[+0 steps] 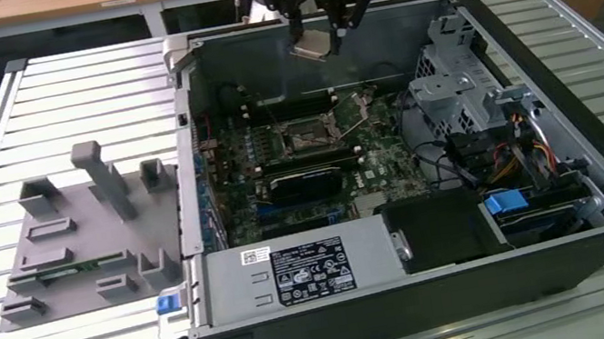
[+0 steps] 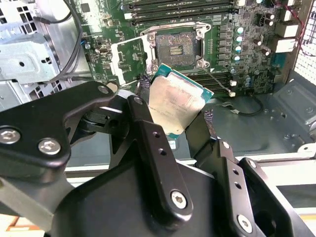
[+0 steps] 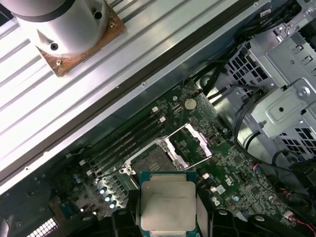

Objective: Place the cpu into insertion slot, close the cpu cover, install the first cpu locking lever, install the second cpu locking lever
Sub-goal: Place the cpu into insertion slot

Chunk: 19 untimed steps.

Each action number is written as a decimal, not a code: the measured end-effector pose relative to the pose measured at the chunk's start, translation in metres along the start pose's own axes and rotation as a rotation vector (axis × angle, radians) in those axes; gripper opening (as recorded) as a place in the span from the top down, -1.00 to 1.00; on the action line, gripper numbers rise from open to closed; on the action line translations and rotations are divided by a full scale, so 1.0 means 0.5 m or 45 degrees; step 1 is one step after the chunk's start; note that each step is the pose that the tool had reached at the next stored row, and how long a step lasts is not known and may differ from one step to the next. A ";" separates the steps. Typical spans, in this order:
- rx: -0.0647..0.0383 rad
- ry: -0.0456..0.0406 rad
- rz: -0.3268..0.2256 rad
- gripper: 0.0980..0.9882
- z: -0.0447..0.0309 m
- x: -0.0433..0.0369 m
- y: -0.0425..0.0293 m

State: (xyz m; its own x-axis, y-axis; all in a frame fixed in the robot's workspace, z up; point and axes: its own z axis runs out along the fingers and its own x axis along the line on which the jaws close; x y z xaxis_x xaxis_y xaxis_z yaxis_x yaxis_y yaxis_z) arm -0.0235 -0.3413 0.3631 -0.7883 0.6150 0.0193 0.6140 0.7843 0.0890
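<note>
The cpu (image 1: 309,47), a flat square chip with a silvery top and green edge, hangs tilted over the inside of the open computer case, with my gripper (image 1: 320,41) shut on its two sides. Both wrist views show the cpu (image 2: 175,101) (image 3: 165,205) between the black fingers (image 2: 148,128) (image 3: 127,217). The insertion slot (image 1: 306,136) (image 2: 176,48) (image 3: 150,160) lies bare on the green board below, well apart from the chip. The cpu cover (image 2: 129,58) (image 3: 190,143) is swung open beside the slot.
A grey plastic fixture (image 1: 85,233) stands on the slatted table at the exterior view's left. Inside the case are a power supply (image 1: 294,272), a metal drive cage (image 1: 455,93) with cables, a black module (image 1: 304,178) and long memory slots (image 2: 177,7).
</note>
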 end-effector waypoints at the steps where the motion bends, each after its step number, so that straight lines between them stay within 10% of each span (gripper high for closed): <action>1: 0.000 -0.001 0.008 0.01 0.000 0.000 0.000; 19: -0.006 -0.028 0.307 0.01 0.008 0.000 -0.001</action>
State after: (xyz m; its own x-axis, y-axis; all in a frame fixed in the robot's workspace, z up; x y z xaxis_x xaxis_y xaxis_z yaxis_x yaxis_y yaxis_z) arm -0.0236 -0.3412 0.3590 -0.6177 0.7862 0.0193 0.7843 0.6140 0.0890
